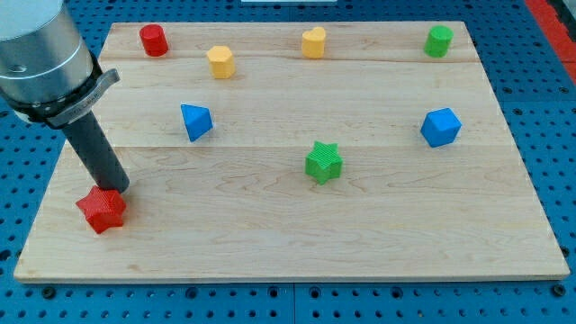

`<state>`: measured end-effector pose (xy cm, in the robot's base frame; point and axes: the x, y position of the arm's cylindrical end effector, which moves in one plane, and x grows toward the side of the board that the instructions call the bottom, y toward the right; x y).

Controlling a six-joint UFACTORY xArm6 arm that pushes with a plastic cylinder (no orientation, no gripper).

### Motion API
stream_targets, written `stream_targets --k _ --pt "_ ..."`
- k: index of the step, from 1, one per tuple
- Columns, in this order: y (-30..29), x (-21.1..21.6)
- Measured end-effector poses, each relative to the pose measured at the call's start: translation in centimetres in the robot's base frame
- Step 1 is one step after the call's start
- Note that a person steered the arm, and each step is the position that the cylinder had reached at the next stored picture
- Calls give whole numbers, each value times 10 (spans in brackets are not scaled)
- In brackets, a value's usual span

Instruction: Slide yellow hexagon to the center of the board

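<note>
Your tip (115,190) sits at the view's lower left, far from the yellow hexagon block (220,61).

You have no fingers to spread or press here — only the straight dark rod, whose lower end rests just behind the red star-shaped block (101,210), apparently touching it. The yellow hexagon lies near the top of the pale wooden board (288,243), left of middle, between the red cylinder (153,40) and the yellow heart-shaped block (313,41). You also see a green cylinder (439,40) at top right, a blue triangular block (195,121) below the hexagon, a green star (323,162) near the board's middle and a blue cube-like block (440,127) to the right.
</note>
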<state>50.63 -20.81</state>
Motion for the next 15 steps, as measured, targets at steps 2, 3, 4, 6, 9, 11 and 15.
stream_targets --k 2,3,4,6,9,11,15 --pt "10 0" --pt "18 0" --pt "39 0" --pt "59 0" --pt "26 -28" --pt "-18 -42" --pt "18 -171"
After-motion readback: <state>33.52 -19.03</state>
